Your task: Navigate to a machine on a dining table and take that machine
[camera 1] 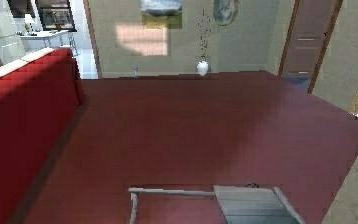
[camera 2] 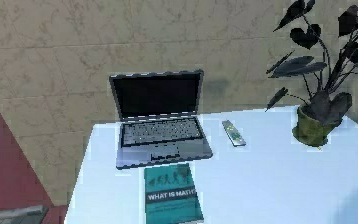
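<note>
We see the open laptop (camera 2: 159, 122) on a white table (camera 2: 277, 180), its long axis across the arm side view and its dark screen backing onto a beige wall (camera 2: 67, 50). A teal book (camera 2: 172, 193) lies just before the laptop, a remote (camera 2: 233, 132) just beside it, and a potted plant (camera 2: 317, 70) beyond that. We cannot tell how the gripper's fingers stand. Ahead lie a red floor (camera 1: 187, 130) and a red sofa (camera 1: 27, 110).
</note>
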